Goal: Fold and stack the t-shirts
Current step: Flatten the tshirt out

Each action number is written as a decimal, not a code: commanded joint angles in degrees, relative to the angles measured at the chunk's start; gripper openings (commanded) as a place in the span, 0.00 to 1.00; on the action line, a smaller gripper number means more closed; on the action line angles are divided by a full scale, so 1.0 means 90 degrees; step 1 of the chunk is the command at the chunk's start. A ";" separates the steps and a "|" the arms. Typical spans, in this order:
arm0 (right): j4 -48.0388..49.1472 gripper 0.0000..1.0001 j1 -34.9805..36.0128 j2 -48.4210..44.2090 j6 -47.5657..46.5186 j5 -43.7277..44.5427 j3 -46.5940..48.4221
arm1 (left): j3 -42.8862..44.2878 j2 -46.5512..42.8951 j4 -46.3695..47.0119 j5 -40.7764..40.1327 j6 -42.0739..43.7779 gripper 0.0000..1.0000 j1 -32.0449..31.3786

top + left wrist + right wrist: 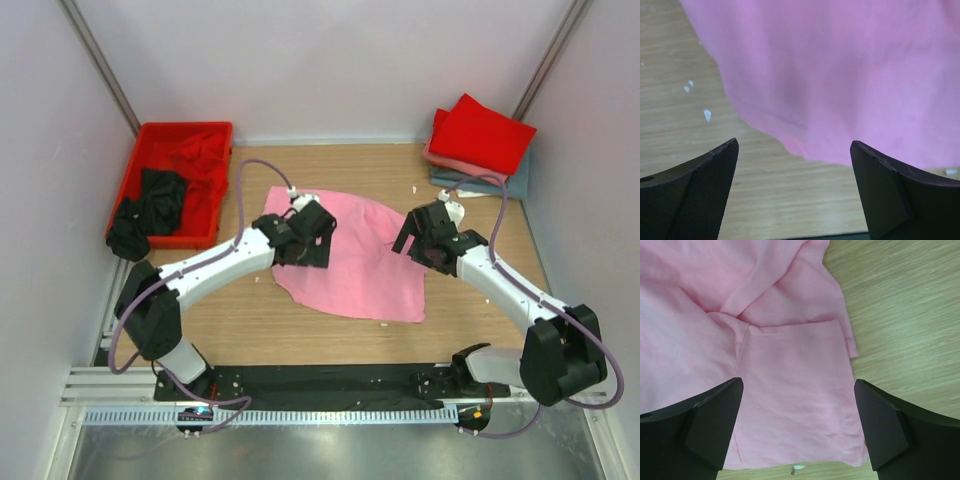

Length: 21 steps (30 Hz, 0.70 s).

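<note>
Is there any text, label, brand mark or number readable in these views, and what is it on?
None can be read. The pink shirt, the folded stack and the red tray show no print, tag or number in any view.

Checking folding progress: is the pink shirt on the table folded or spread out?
Mostly spread: the pink shirt lies wide on the table; only one flap looks folded over.
</note>
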 commanded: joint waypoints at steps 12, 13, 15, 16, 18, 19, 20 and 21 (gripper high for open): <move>0.0556 0.97 -0.0001 -0.0725 0.0017 -0.0278 -0.1191 | -0.2935 -0.2533 0.2493 0.1140 -0.1249 0.79 -0.1174; 0.0547 0.97 -0.0001 -0.0744 0.0047 -0.0278 -0.1230 | -0.2858 -0.2416 0.2601 0.1024 -0.1239 0.78 -0.1311; 0.0498 0.96 0.0009 -0.0774 0.0086 -0.0297 -0.1249 | -0.2770 -0.2017 0.2933 0.0974 -0.1181 0.78 -0.1644; 0.0488 0.95 0.0009 -0.0774 0.0134 -0.0365 -0.1337 | -0.2624 -0.1870 0.3001 0.0993 -0.1190 0.78 -0.1703; 0.0605 0.90 0.0009 -0.0823 0.0203 -0.0560 -0.1512 | -0.2487 -0.1480 0.3022 0.1013 -0.1297 0.77 -0.1781; 0.0654 0.88 0.0009 -0.0823 0.0252 -0.0745 -0.1726 | -0.2409 -0.1400 0.3041 0.1042 -0.1327 0.76 -0.1791; 0.0751 0.86 0.0009 -0.0813 0.0300 -0.0824 -0.1844 | -0.2389 -0.1341 0.3080 0.1081 -0.1347 0.75 -0.1810; 0.0820 0.81 0.0018 -0.0803 0.0320 -0.0893 -0.1961 | -0.2398 -0.1302 0.3100 0.1091 -0.1356 0.75 -0.1811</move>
